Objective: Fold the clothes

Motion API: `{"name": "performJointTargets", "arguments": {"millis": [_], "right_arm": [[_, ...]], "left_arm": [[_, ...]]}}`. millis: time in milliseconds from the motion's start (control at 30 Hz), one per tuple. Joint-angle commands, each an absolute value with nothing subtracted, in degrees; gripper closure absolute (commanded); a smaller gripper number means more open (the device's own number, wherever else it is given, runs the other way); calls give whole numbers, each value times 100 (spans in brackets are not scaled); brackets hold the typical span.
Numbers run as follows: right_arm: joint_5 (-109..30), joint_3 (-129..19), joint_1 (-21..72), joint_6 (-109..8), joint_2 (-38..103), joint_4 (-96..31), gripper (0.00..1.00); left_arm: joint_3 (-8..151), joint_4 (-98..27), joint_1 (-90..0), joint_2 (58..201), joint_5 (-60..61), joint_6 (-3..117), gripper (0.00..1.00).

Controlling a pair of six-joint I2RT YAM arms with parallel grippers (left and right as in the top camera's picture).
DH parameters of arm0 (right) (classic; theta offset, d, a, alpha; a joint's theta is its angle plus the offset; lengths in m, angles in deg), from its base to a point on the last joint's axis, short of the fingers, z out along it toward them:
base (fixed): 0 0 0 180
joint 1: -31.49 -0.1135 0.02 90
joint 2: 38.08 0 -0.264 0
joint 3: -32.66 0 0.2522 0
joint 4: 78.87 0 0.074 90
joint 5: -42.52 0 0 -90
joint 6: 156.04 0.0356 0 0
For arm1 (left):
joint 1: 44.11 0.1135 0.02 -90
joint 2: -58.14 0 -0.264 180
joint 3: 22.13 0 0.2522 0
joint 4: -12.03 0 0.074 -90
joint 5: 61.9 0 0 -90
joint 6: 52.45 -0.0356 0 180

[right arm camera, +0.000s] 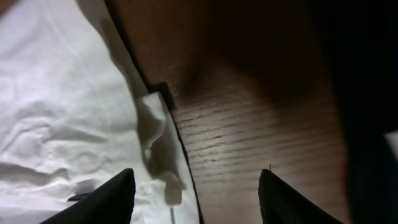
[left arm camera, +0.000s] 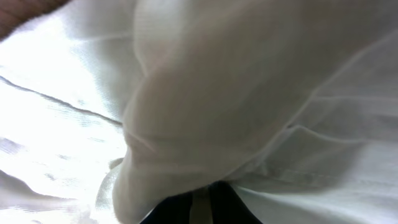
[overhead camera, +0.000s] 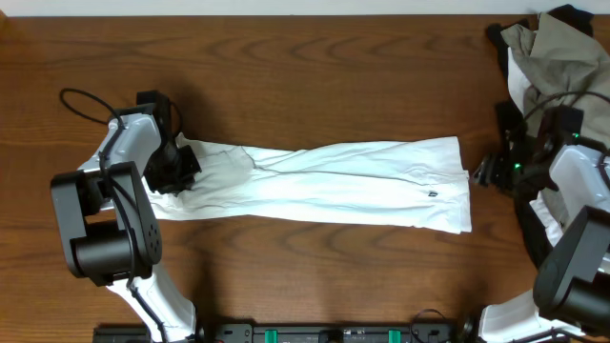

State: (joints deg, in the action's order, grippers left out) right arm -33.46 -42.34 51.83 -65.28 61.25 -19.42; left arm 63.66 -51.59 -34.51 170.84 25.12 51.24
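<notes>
Pinches end of thin white cotton T-shirt in left claw for folding, with right claw spread wide beside opposite end.

Dark brown wood-grain table under even light, pale strip along its far edge

One white shirt lies on one bench. Two claws show: left claw and right claw. One olive garment.
</notes>
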Motion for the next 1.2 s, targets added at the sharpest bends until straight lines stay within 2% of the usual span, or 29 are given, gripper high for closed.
{"name": "performJointTargets", "arguments": {"millis": [0,400,733,800,900,933,967,1100,1133,1167], "right_arm": [[-2943,-4070,5205,-6568,6280,-2112,37],[-2504,-3985,5157,-6568,6776,-2189,36],[-2301,-3985,4765,-6568,7261,-2276,39],[-2303,-3985,4676,-6568,7292,-2309,44],[-2307,-3985,4626,-6568,7292,-2344,75],[-2316,-3985,4626,-6568,7292,-2357,90],[-2331,-3985,4626,-6563,7292,-2361,96],[-2661,-4002,4647,-6428,7285,-2409,99],[-2777,-4020,4663,-6415,7281,-2401,99],[-2839,-4057,4682,-6417,7270,-2385,99]], "left_arm": [[6305,-5098,-3348,17274,2862,5162,83],[6305,-5113,-3348,17274,2859,5162,83],[6305,-5113,-3348,17274,2857,5162,83],[6305,-5113,-3348,17272,2859,5162,83],[6305,-5113,-3348,17274,2857,5162,83],[6305,-5113,-3348,17274,2857,5162,83],[6305,-5109,-3348,17272,2857,5159,83],[6469,-5286,-3348,17170,2274,4886,83],[6541,-5339,-3352,17106,2053,4823,78],[6629,-5395,-3359,16992,1885,4783,77]]}}
